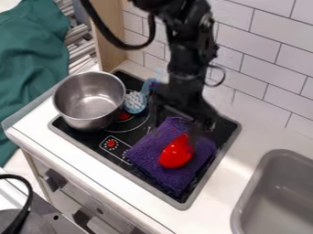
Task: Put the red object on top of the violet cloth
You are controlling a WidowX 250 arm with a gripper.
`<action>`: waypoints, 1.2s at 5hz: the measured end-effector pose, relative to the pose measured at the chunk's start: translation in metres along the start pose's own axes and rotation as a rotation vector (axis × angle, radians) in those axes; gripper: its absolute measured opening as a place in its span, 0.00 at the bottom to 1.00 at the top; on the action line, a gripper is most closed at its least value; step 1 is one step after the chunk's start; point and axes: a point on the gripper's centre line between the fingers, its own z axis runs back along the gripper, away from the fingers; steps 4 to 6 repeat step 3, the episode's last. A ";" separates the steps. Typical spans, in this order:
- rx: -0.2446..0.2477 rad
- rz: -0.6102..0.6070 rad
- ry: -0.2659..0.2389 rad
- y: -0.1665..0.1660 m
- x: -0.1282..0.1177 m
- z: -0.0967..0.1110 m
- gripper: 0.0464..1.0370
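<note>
Tool: I have one black tool hanging low over the violet cloth, at the red object's upper end; its two fingers look apart to me, though they are blurred, with some violet showing between them.
Arm: one, black, coming in from the top edge, with a dark cable looping out beside it.
Red object: one, smooth and rounded, narrowing toward its upper end; I see the red object lying on top of the cloth, right of its middle.
Violet cloth: one, rumpled; the violet cloth is spread over the right part of the stove.
Stove: one, black with a grey rim; the stove is set in the white tabletop, and a red dot inside a ring of marks shows near its front edge.
Pot: one steel pot, upright, at the stove's left end, with nothing in it that I can make out.
Brush: one light blue brush with white bristles, just right of the pot.
Sink: one grey sink, at my lower right.
Wall: one, of white tiles, behind the tabletop.
Green fabric: one piece of green fabric, at the far left.
</note>
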 end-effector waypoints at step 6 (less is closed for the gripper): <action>-0.048 0.080 -0.076 -0.011 0.004 0.027 0.97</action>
